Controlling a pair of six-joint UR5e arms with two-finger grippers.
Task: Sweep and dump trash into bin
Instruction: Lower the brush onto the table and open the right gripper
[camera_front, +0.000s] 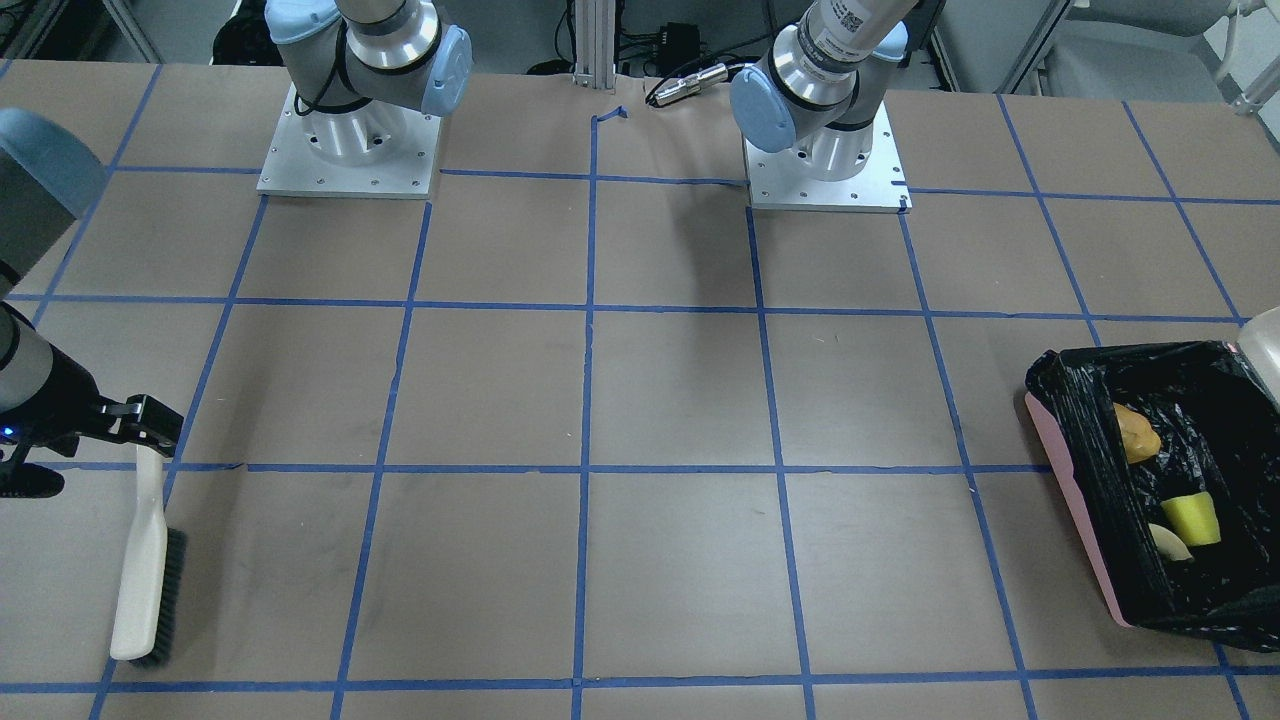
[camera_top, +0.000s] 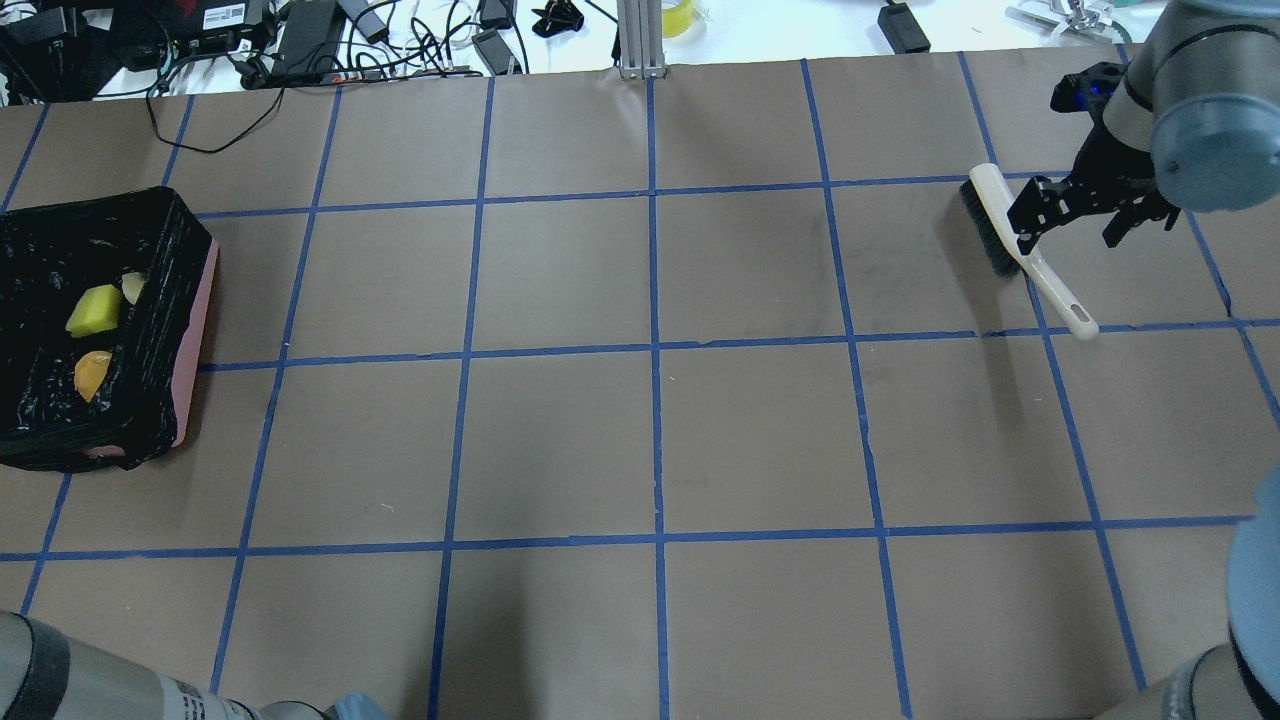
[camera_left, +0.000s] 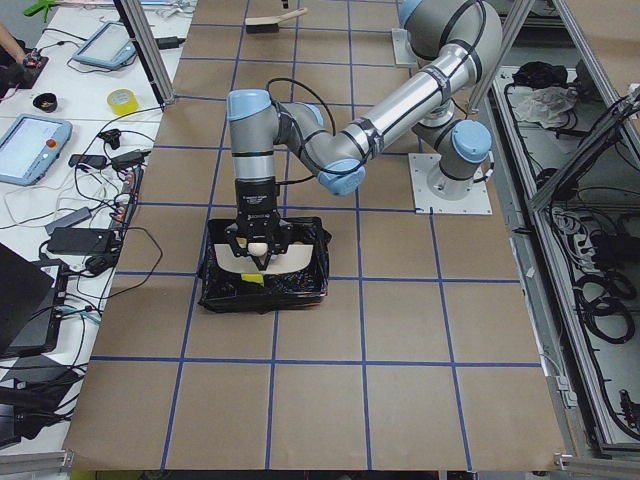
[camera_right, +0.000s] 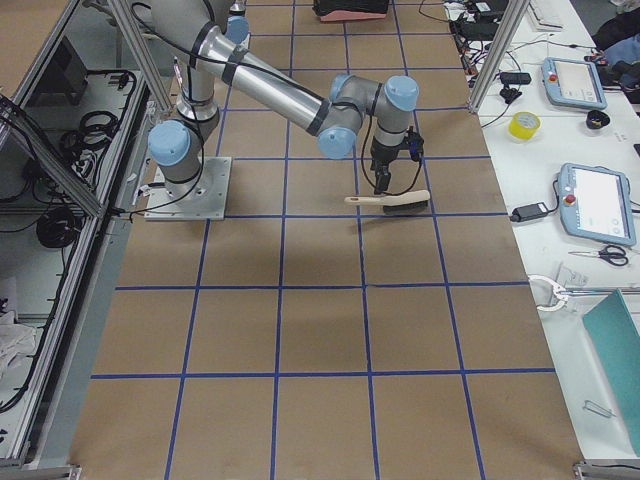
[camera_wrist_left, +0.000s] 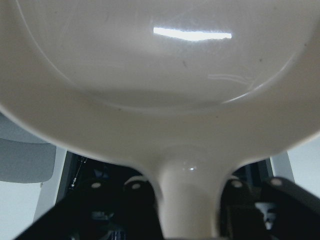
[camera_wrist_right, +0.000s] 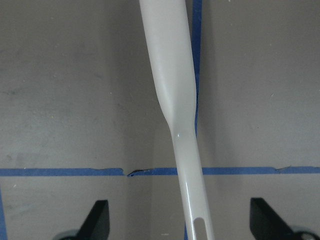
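I see the trash lying in the bin (camera_front: 1075, 510). The orange lump (camera_front: 1137, 432), the yellow wedge (camera_front: 1192, 518) and the pale slice (camera_front: 1170, 542) all rest on the black bag (camera_front: 1230, 420) that lines it. The slice is just beside the wedge, and the lump sits a little apart from both. The bin stands at the end of the worktop (camera_front: 680, 400) on the robot's left.

My left hand (camera_left: 258, 243) hangs over the bin, slanting down and clenched on the handle of the dustpan (camera_wrist_left: 160, 75). Its wrist view shows that handle pinched between the fingers, with the pan's pale shell filling the rest of the picture. From the side the pan sits over the bin's inside, but I cannot tell whether it touches the bag.

Well apart, at the opposite end, my right hand (camera_top: 1075, 228) hovers over the brush (camera_top: 1000, 225). It is released, with its fingers spread wide on either side of the handle and touching nothing. The brush lies on the worktop, its handle crossing a blue tape line (camera_wrist_right: 60, 171)
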